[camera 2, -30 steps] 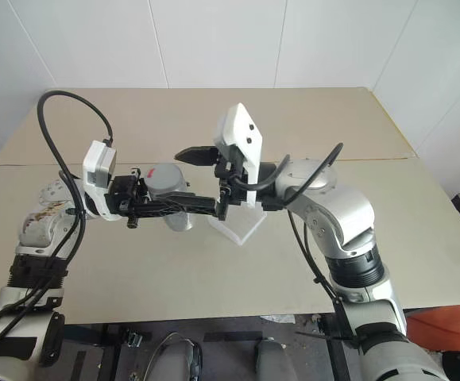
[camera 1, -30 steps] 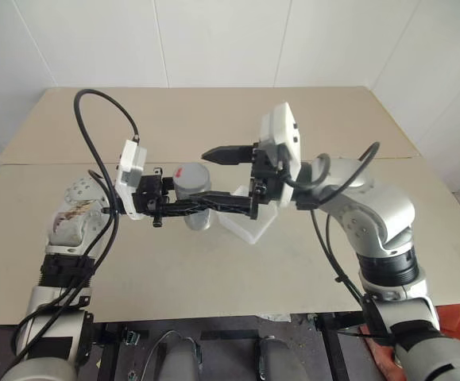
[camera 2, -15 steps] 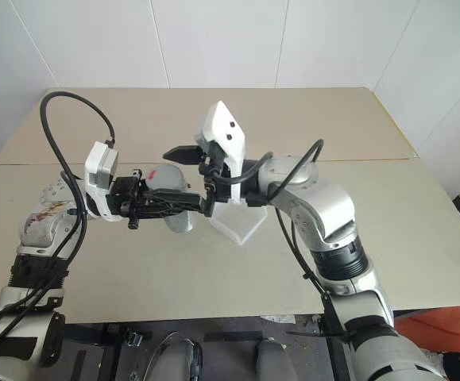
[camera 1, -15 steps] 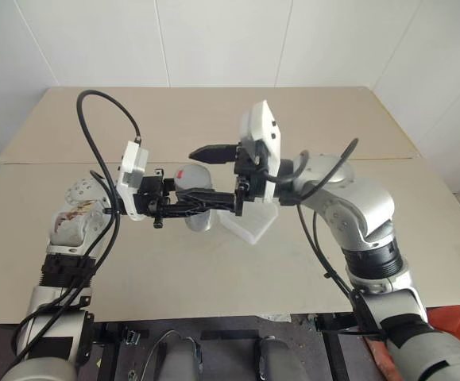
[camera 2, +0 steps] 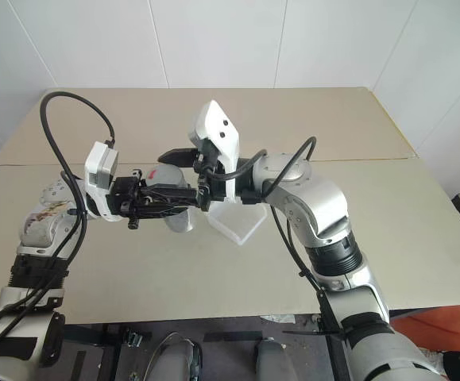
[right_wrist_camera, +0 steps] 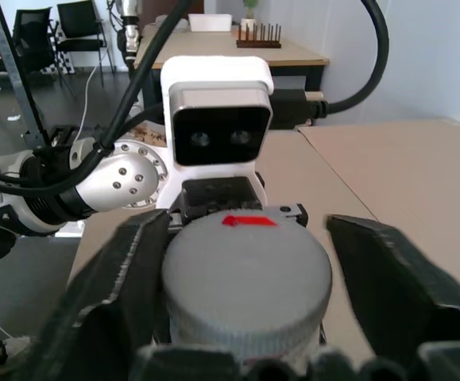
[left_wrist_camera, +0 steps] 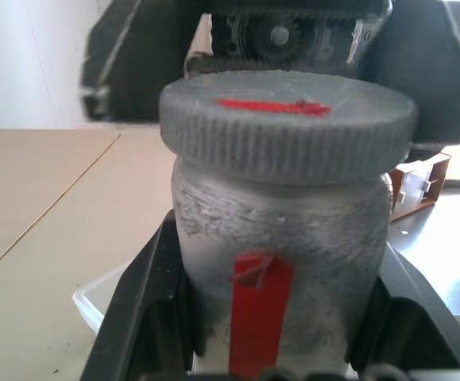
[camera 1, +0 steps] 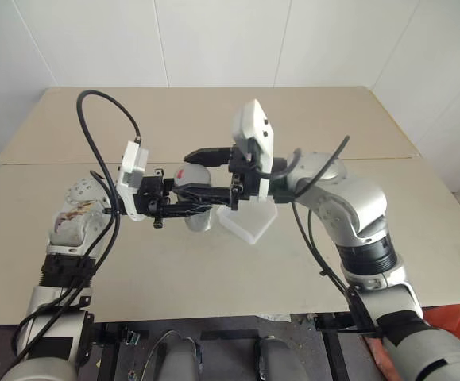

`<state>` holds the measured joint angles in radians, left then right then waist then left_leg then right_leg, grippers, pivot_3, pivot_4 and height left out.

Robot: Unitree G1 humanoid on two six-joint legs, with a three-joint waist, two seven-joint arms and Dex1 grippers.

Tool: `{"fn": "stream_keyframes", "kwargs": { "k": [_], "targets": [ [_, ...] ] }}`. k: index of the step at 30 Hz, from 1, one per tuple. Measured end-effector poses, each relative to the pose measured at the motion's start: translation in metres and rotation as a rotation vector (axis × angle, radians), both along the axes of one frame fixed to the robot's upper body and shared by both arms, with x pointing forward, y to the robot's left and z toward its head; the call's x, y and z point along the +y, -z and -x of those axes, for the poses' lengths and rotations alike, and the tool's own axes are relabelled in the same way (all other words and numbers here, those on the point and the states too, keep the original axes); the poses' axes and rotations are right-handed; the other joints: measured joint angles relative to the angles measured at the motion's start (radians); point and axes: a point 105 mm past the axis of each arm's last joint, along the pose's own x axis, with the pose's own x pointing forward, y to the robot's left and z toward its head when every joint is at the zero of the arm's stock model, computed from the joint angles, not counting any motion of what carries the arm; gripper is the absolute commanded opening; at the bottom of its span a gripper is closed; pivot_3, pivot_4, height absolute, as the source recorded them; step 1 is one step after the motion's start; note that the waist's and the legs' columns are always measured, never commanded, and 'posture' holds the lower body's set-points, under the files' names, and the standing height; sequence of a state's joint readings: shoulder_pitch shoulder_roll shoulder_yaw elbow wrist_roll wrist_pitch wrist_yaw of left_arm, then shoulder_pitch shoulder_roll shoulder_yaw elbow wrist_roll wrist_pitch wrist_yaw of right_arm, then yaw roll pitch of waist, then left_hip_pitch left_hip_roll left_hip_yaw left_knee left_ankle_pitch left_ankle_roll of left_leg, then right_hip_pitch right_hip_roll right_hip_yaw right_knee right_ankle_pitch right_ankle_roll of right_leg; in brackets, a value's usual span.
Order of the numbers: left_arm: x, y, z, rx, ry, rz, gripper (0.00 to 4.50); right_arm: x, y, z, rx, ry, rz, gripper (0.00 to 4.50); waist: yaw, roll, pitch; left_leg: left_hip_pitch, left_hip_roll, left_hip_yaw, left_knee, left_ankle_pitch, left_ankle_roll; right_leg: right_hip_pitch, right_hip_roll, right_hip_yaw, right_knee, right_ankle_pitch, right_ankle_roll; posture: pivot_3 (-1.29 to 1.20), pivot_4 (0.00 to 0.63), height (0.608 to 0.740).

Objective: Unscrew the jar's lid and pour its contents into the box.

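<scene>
Clamping the jar (left_wrist_camera: 277, 230) by its body, the left gripper (camera 1: 202, 198) holds it in the air above the table (camera 1: 214, 119), one black finger pressed to each side of the clouded wall. A red mark (left_wrist_camera: 257, 309) runs down the jar's side between those fingers. I cannot tell what lies inside. The grey lid (left_wrist_camera: 287, 127), with a red stripe on top, sits screwed onto the neck. The right gripper (right_wrist_camera: 249, 230) reaches in from the opposite side and straddles the lid with its jaws apart: one finger (right_wrist_camera: 126, 270) lies against the ribbed edge, and the other finger (right_wrist_camera: 388, 270) stands just clear of it. The box (camera 1: 249, 226) rests on the table just to the right of the jar, under the right gripper.
</scene>
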<state>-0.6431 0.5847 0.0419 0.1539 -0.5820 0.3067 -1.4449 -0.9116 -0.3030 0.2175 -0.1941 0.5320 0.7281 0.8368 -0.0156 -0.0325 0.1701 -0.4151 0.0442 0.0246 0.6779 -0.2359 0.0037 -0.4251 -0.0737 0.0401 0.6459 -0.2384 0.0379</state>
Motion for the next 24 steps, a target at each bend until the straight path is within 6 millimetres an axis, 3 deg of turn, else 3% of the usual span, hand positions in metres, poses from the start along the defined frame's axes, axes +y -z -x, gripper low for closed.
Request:
{"fn": "stream_keyframes", "kwargs": {
  "k": [13,18,21,24],
  "targets": [
    [-0.003,0.004,0.004,-0.010,0.022,-0.018,1.93,-0.005,-0.003,0.001,0.069,-0.025,-0.006,2.75,0.000,0.000,0.000,0.000,0.000,0.000,0.000,0.000,0.000,0.000,0.000,0.000,0.000,0.000,0.000,0.00,0.150,0.740],
    [-0.003,0.017,0.005,0.023,0.030,-0.052,1.93,-0.032,-0.040,-0.005,0.034,0.033,-0.095,2.75,0.001,0.000,0.000,0.000,0.000,0.000,0.000,0.000,0.000,0.000,0.000,0.000,0.000,0.000,0.000,0.00,0.150,0.740],
    [-0.003,0.017,0.005,0.017,0.030,-0.052,1.93,-0.041,-0.036,-0.010,0.060,0.078,-0.103,2.75,0.001,0.000,0.000,0.000,0.000,0.000,0.000,0.000,0.000,0.000,0.000,0.000,-0.001,0.000,0.000,0.00,0.150,0.740],
    [-0.002,0.016,0.004,0.010,0.016,-0.046,1.93,-0.063,-0.023,-0.025,0.051,0.233,-0.088,2.75,0.004,0.000,0.000,0.000,0.000,0.000,0.000,0.000,0.000,0.000,-0.001,0.000,-0.002,0.000,0.000,0.00,0.150,0.740]
  ]
}}
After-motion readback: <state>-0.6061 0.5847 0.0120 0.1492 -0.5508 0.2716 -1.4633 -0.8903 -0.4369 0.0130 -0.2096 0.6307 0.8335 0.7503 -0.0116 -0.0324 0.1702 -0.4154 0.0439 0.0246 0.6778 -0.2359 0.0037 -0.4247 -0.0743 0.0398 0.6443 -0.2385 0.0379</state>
